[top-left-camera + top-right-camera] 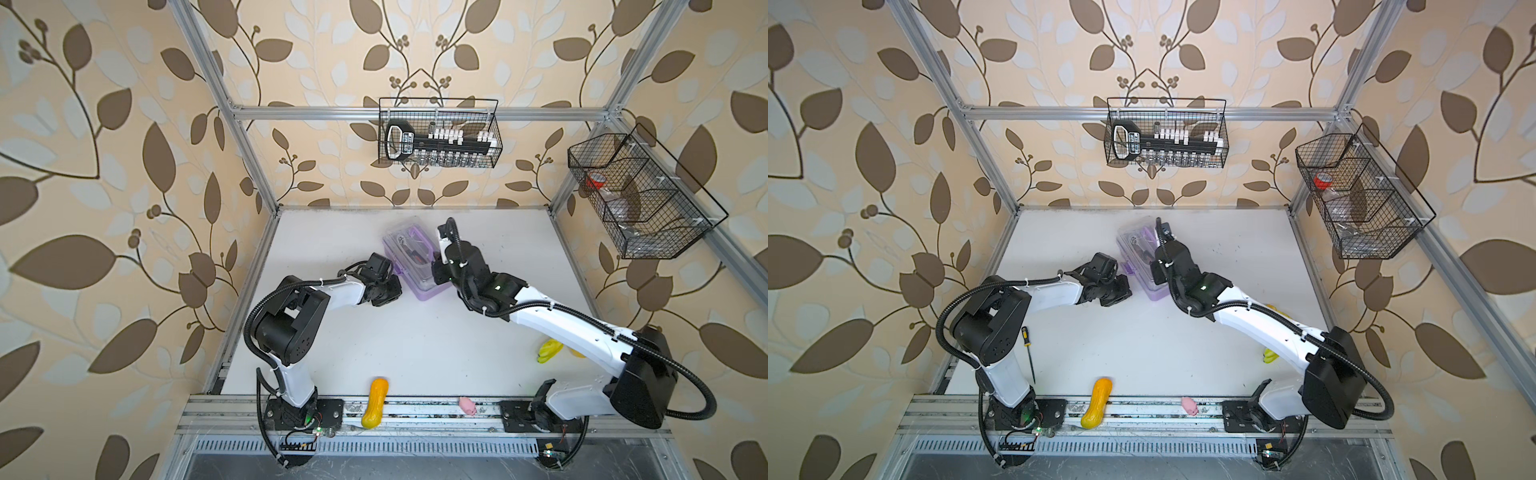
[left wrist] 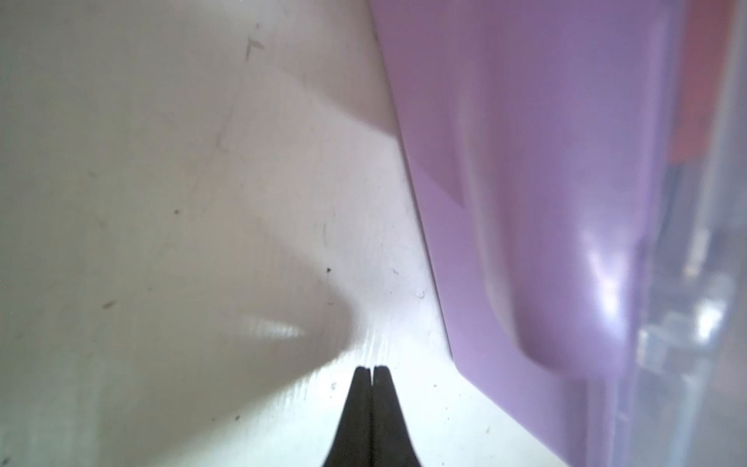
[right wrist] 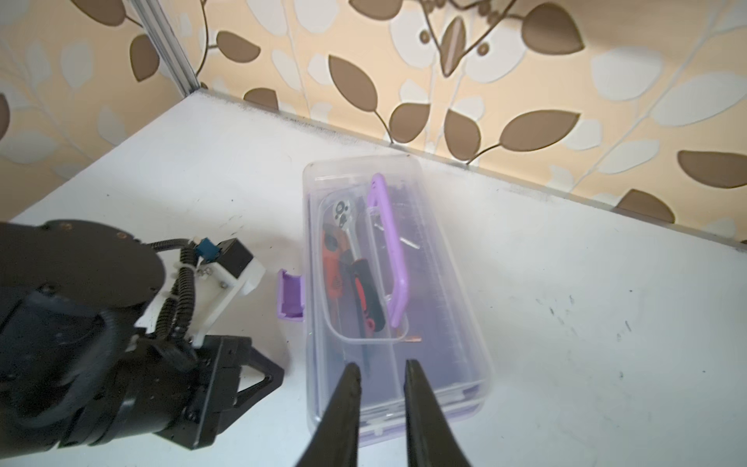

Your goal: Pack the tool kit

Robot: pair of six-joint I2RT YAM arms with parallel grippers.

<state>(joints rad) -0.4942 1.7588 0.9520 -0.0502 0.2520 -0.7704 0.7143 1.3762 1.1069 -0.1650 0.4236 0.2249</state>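
In both top views the tool kit (image 1: pixel 409 266) (image 1: pixel 1131 249) was seen on the white desk (image 1: pixel 415 345), toward 12 o'clock from the desk's middle and near the back wall. The left end effector (image 1: pixel 395 289) was placed low just beside the kit, at about 8 o'clock from it. The right arm was reached over the kit's end from about 4 o'clock. In a top view a screwdriver (image 1: pixel 1028 353) was found lying on the desk beside the left arm, well apart from the kit.

In the left wrist view the left end effector (image 2: pixel 371 370) was shown with its jaws pressed together and nothing between them. The lilac wall (image 2: pixel 545 202) of the kit stood just beside it; contact could not be told.

In the right wrist view the right end effector (image 3: pixel 380 366) was shown with its jaws narrowly apart and empty, over the end of the clear lid (image 3: pixel 444 303). The lid was lying down on the box, the purple handle (image 3: pixel 390 250) folded flat. A ratchet wrench (image 3: pixel 343 218) was seen through it. The purple latch (image 3: pixel 290 295) was flipped outward, not fastened.

The closing step was judged to be in hand. The next move would call for the latch to be pressed onto the lid's edge while the kit is held steady. Whether the screwdriver must be packed first could not be decided.
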